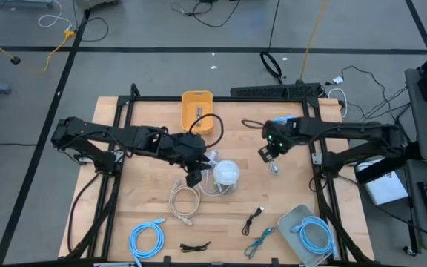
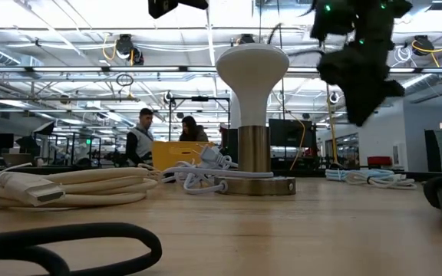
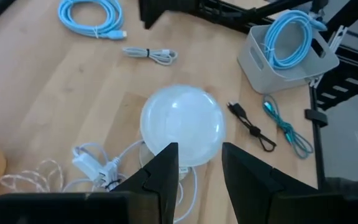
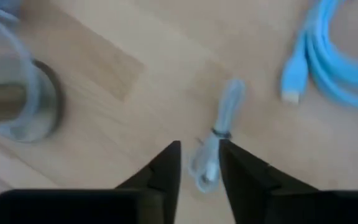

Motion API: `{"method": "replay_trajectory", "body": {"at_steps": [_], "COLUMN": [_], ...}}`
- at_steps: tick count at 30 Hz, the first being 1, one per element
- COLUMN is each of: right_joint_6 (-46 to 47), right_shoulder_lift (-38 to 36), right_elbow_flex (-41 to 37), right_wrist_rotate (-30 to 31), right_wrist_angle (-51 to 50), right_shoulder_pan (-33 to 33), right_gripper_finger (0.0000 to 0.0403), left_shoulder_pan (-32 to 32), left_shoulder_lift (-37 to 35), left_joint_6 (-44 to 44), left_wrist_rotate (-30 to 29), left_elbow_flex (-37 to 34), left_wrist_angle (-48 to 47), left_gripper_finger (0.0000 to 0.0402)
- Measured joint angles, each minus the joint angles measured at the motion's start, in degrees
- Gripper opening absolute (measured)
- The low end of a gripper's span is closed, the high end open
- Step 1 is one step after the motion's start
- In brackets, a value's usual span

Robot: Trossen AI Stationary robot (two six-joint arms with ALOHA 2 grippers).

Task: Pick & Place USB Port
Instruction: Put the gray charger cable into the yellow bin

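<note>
A small pale grey tied cable [image 4: 215,152] lies on the wooden table [image 1: 274,169]. My right gripper [image 4: 199,163] hovers open above it, raised clear of the table [image 2: 355,84] and pointing steeply down; the cable shows through the gap between the fingers, untouched. My left gripper [image 3: 199,174] stands open over the white dome lamp [image 3: 182,124], just left of it in the high view [image 1: 195,176], with nothing between its fingers. A white USB adapter with tangled cords [image 3: 92,165] lies against the lamp's base.
A yellow bin [image 1: 196,110] stands at the far edge. A grey tray [image 1: 288,222] at the near right holds a blue cable. A white cable coil [image 1: 184,200], a blue coil [image 1: 147,237], black cables [image 1: 254,219] and a teal cable [image 1: 260,241] lie on the near half. People sit beyond the table [image 2: 140,134].
</note>
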Motion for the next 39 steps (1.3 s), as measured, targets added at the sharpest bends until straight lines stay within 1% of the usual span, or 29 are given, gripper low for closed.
{"method": "replay_trajectory", "body": {"at_steps": [3, 7, 10, 14, 20, 25, 28, 30, 33, 35, 37, 39], "right_joint_6": [3.15, 6.84, 7.67, 9.02, 9.39, 10.27, 10.66, 10.62, 10.64, 10.60, 10.43, 11.56], "right_shoulder_lift": [-0.44, -0.47, -0.48, -0.47, -0.48, -0.55, -0.48, -0.41, -0.42, -0.44, -0.44, -0.42], "right_elbow_flex": [-4.41, -9.77, -12.70, -17.31, -23.08, -24.05, -24.09, -24.07, -24.09, -24.08, -24.07, -24.07], "right_wrist_rotate": [-2.22, -2.36, -2.68, -3.38, -3.04, -1.43, -0.18, 1.46, 2.48, 2.64, 2.74, 2.74], "right_wrist_angle": [0.84, 6.30, 12.08, 18.78, 25.36, 28.02, 28.87, 31.00, 33.11, 36.61, 40.24, 43.94], "right_shoulder_pan": [0.61, 1.33, 1.56, 1.60, 2.05, 2.04, 2.45, 3.12, 4.11, 4.62, 4.93, 4.97], "right_gripper_finger": [0.0146, 0.0175, 0.0184, 0.0180, 0.0162, 0.0143, 0.0119, 0.0096, 0.0052, 0.0021, 0.0011, 0.0014], "left_shoulder_pan": [-0.24, -0.79, -1.39, -1.96, -2.76, -2.97, -2.94, -2.94, -2.94, -2.94, -2.85, -2.64], "left_shoulder_lift": [0.00, 0.00, 0.00, 0.00, 0.00, 0.00, 0.00, 0.00, 0.00, 0.00, 0.00, 0.00], "left_joint_6": [0.04, 0.04, -0.07, -0.76, -1.50, -1.77, -1.85, -1.88, -1.71, -1.68, -1.55, -1.57], "left_wrist_rotate": [-0.44, -0.51, -0.49, -0.49, -0.51, -0.66, -0.90, -0.99, -1.03, -1.38, -1.43, -1.47], "left_elbow_flex": [0.00, 0.00, 0.00, 0.00, 0.00, 0.00, 0.00, 0.00, 0.00, 0.00, 0.00, 0.00], "left_wrist_angle": [0.27, 0.88, 1.30, 1.67, 1.74, 1.76, 1.80, 1.93, 1.94, 2.00, 2.44, 3.05], "left_gripper_finger": [0.0124, 0.0124, 0.0124, 0.0124, 0.0124, 0.0124, 0.0124, 0.0124, 0.0124, 0.0124, 0.0124, 0.0124]}}
